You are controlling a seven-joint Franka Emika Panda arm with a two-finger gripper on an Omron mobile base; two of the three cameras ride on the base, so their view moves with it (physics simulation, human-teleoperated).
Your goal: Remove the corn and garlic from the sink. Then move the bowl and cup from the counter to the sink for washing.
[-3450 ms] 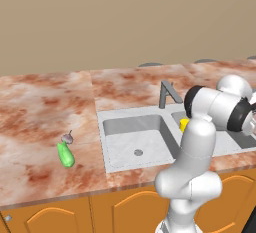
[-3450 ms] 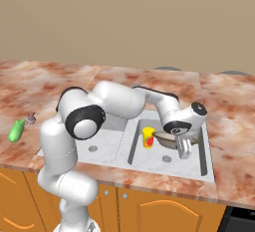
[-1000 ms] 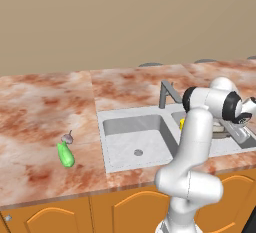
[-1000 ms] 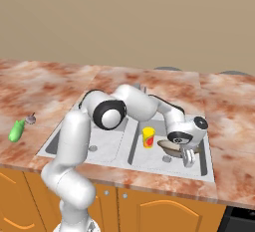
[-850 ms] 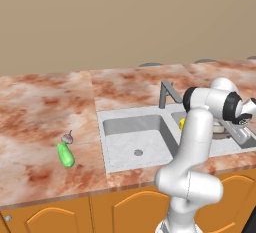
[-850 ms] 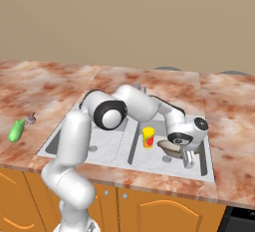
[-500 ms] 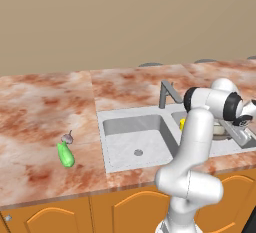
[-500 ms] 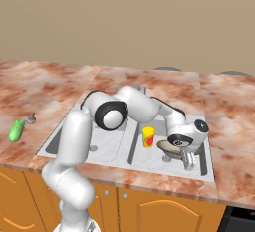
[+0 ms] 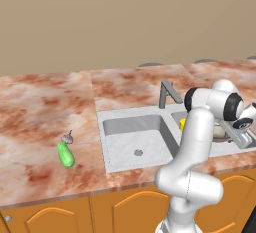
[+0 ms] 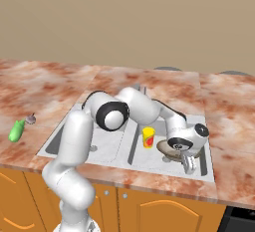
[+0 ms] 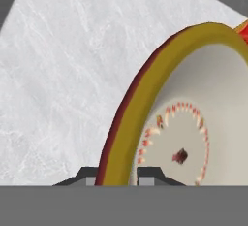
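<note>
The gripper (image 10: pixel 189 164) is down in the sink's (image 10: pixel 130 157) right basin, jaws nipped on the bowl's (image 11: pixel 193 123) rim. The bowl sits low in that basin, just beside the cup (image 10: pixel 148 137). Corn (image 9: pixel 65 155) and garlic (image 9: pixel 67 138) lie on the counter (image 9: pixel 45 107) left of the sink (done, I'd say). Best to let go gently and lift straight up, clear of the cup.

The sink's (image 10: pixel 209 169) right basin is crowded: the bowl (image 10: pixel 167 150) takes up part of its floor, the cup (image 10: pixel 148 137) stands just beside it at 9 o'clock, and the end effector (image 10: pixel 189 165) straddles the bowl's rim (image 11: pixel 118 128). The tap (image 9: pixel 169 93) blocks the divider at 12 o'clock. The left basin (image 9: pixel 135 142) lies open; on the surface (image 9: pixel 40 107), corn (image 9: pixel 65 155) and garlic (image 9: pixel 67 138) sit at its 9 o'clock
</note>
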